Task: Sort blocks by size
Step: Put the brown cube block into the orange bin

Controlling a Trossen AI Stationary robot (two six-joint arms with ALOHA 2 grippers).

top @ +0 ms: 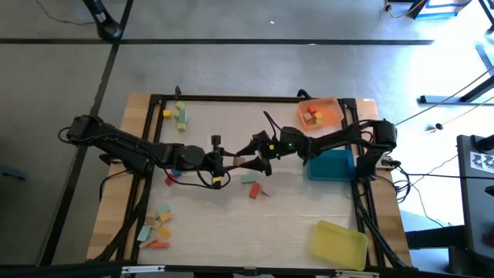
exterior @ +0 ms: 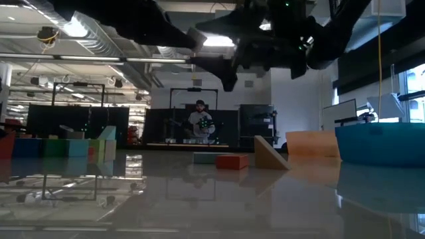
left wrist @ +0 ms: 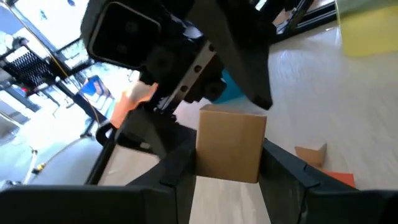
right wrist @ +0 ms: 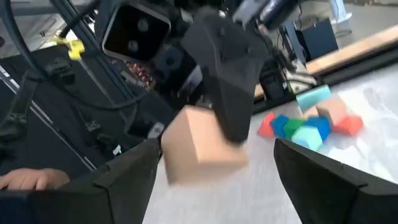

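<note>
- The table (top: 309, 224) is pale wood with a dark frame round it, and both my arms reach in over the middle of it, wrists nearly meeting above the surface.
- Trays: the yellow tray (top: 340, 243) sits at the near right corner, the blue tray (top: 333, 164) is on the right side by my right arm, and the orange tray (top: 330, 108) is at the far right with a few blocks inside.
- My left arm comes in from the left edge, stretched out well above the table and almost flat. My left gripper (left wrist: 227, 171) has its fingers clamped on the sides of a tan block (left wrist: 230, 143), held up off the table.
- My right arm folds in from the right side with the wrist tipped toward the left one. My right gripper (right wrist: 214, 165) has its fingers spread wide on either side of that same tan block, not touching it as far as I can see.
- Loose blocks: one pile (top: 179, 114) at the far left, another pile (top: 157, 229) at the near left, and a red block (top: 253, 192) lying under the grippers.
</note>
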